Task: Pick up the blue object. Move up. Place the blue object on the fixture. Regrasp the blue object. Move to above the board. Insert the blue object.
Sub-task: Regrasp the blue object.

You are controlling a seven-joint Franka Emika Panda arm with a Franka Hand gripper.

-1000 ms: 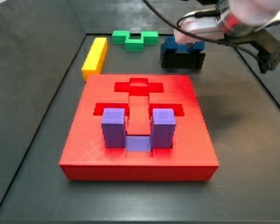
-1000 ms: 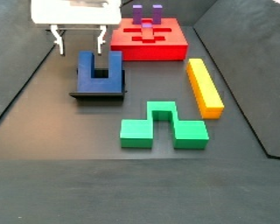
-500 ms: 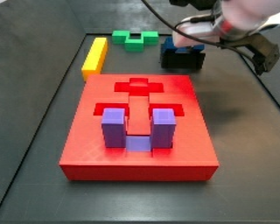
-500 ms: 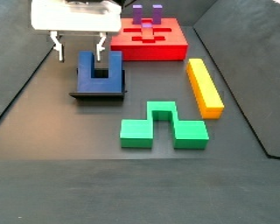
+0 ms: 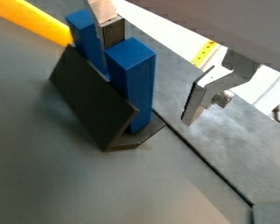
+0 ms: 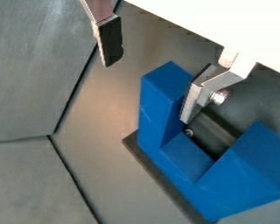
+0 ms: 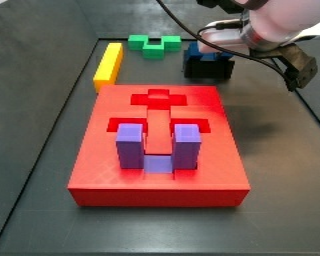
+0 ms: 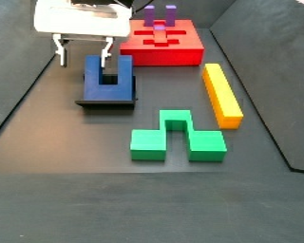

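The blue object [image 8: 110, 76] stands in the black fixture [image 8: 106, 100] with its two prongs up; both also show in a wrist view, the blue object [image 5: 130, 74] and the fixture [image 5: 94, 98]. My gripper [image 8: 84, 55] is open and straddles one prong. One finger [image 6: 108, 41] hangs outside that prong, while the other finger [image 6: 208, 87] sits over the slot between the prongs. Neither pad presses on the blue object [image 6: 166, 109]. The red board [image 7: 156, 140] lies apart from the fixture [image 7: 210, 68], with cut-out recesses on top.
A purple U-shaped block [image 7: 156, 148] sits in the board. The long yellow bar [image 8: 222, 93] and a green block [image 8: 177, 133] lie on the dark floor beside the fixture. Raised walls edge the floor.
The gripper has come down slightly, so its open fingers reach lower around the prong. The blue object, the fixture and the other pieces have not moved.
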